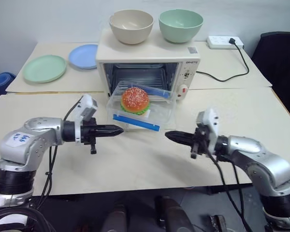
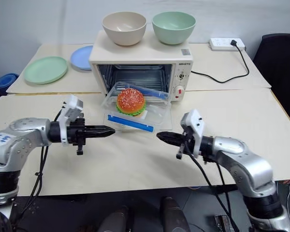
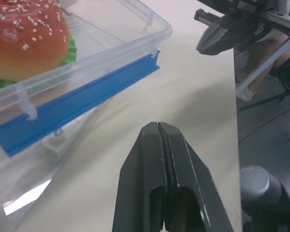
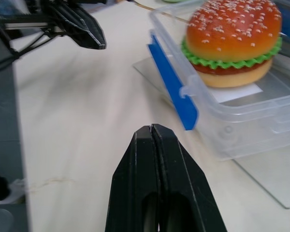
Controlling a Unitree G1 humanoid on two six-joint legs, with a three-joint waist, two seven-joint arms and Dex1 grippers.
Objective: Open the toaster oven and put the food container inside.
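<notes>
- The left gripper (image 1: 117,130) is seen at about 8 o'clock from the food container (image 1: 140,110), fingers clenched on nothing, clear of the box.
- The right gripper (image 1: 170,136) is held at about 4 o'clock from it, likewise clenched empty.
- The food container is found resting on the lowered glass door, half inside the toaster oven (image 1: 150,67).
- Two bowls (image 1: 131,25) are set on the oven's top.

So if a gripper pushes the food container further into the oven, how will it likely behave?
The food container looks like thin clear plastic, so probably light and stiff. It rests on the lowered glass door, so it should slide readily. The hamburger sits loose inside and may shift.
</notes>
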